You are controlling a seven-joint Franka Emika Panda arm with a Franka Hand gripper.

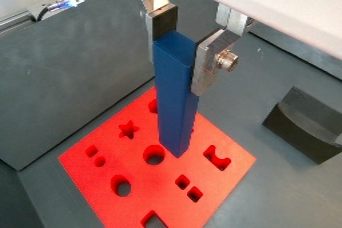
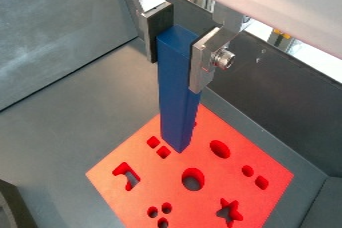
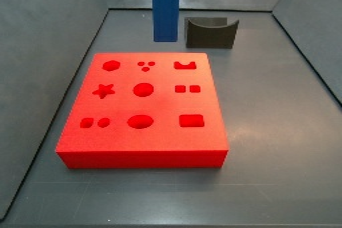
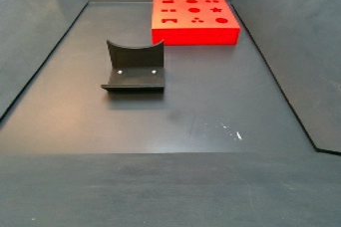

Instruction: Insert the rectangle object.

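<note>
1. Between the fingers of your gripper (image 1: 186, 34) hangs the blue rectangle bar (image 1: 175, 97), upright, with the two silver plates closed narrowly on its upper end. Both wrist views show the grip; the bar (image 2: 177, 92) looks square to the fingers, not tilted.

2. Below the gripper lies the red block (image 1: 160, 167) with its shaped holes. The bar's lower end seems to hover over the block's top face rather than sit in any opening, though neither wrist view lets you see whether it touches.

3. Look for the rectangular hole (image 3: 191, 121) in a side view: it sits in the row nearest that camera. From these pictures you cannot tell how far the bar's tip is from it, since the same view shows the bar (image 3: 164, 6) appearing behind the block's far edge.

4. Off to one side of the gripper, well apart from the block, stands the dark grey holder with a curved notch (image 4: 134, 67). It holds nothing.

5. Judging progress: the pick-up is done and the bar is carried over the block. Still ahead of you are lining the bar's cross-section up with the rectangular hole, lowering it in, and letting go.

6. Expect a snug fit; any twist about the vertical could catch the bar's corners on the rim.
</note>
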